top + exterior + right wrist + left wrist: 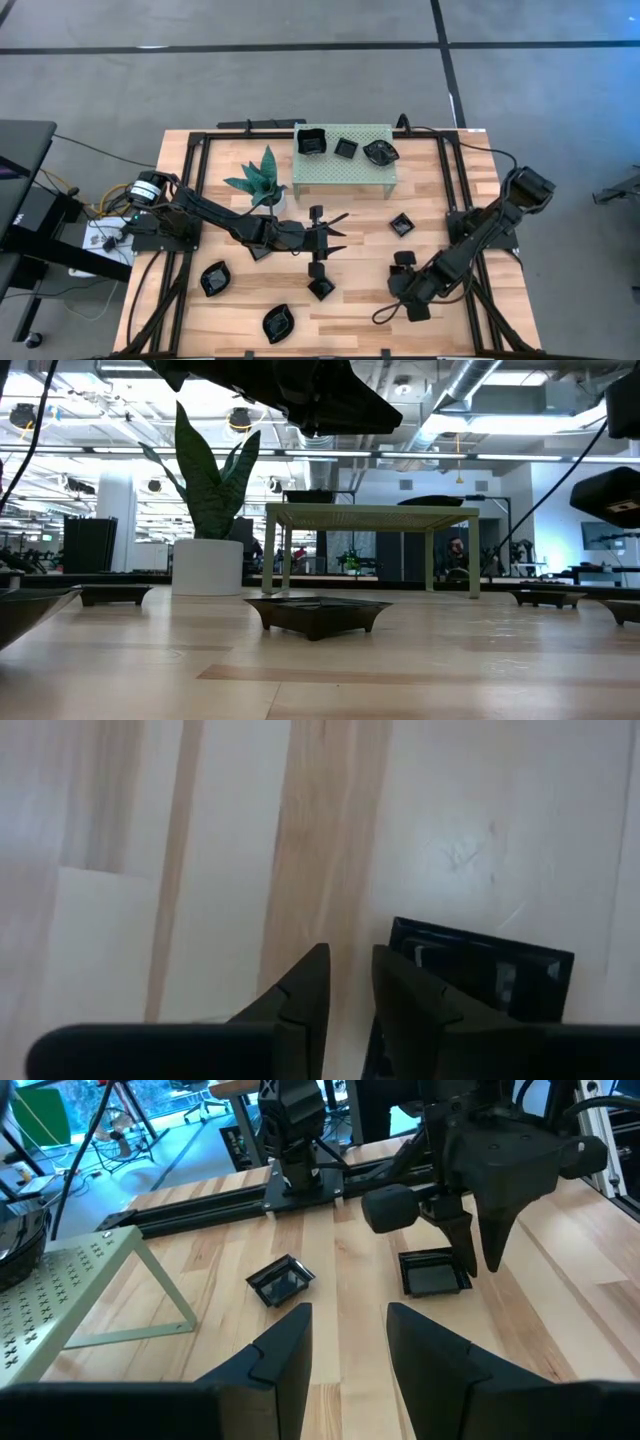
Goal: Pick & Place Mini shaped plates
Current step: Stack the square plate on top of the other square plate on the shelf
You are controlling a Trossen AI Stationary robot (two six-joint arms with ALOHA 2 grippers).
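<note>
On the left part of the wooden table [200, 320] two black plates lay alone: a leaf-like plate [213, 278] near the left edge and a rounded plate [277, 323] closer to the front edge. Behind them stood the plant [258, 178] in its white pot [207, 567].

The left gripper [330, 233] was stretched out over the middle of the table, above the surface, in front of the green shelf [343, 166]. Its jaws were spread apart and nothing was between them. Just in front of this gripper, a small square plate [320, 288] rested on the table; in the low view it was the dish near the middle, standing flat on the wood.

On top of the shelf three plates were in a row: a square plate [311, 141] at the left end, a smaller square one [346, 148] in the middle, and a leaf-like one [380, 152] at the right end.

To the right of the shelf another square plate [402, 224] lay on the table. The right gripper [345, 982] was low over the table, right of the middle. Its jaws were only a little apart and pinched nothing. A square plate [480, 975] lay on the wood just beside its fingertips; I could not tell if a finger touched the rim.
</note>
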